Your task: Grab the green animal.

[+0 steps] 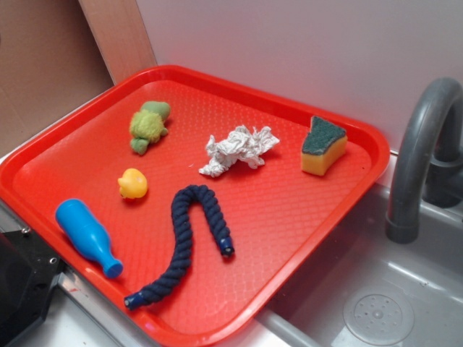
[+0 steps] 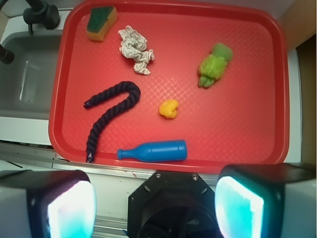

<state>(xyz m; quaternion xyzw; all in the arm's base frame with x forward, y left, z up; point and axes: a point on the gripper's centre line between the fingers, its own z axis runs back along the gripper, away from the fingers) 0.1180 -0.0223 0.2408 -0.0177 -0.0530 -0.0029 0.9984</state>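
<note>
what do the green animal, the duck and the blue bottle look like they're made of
Green animal: plush fabric, judging by its fuzzy, tufted, matte pile.
Duck: likely rubber or soft plastic; smooth, one-piece yellow body.
Blue bottle: probably hard plastic; smooth, evenly coloured, with a faint sheen.

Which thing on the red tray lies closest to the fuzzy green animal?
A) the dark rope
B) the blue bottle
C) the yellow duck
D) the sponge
C: in both views the duck sits just in front of the green animal, apart from it, while the bottle, the rope and the sponge lie farther off on the tray.
</note>
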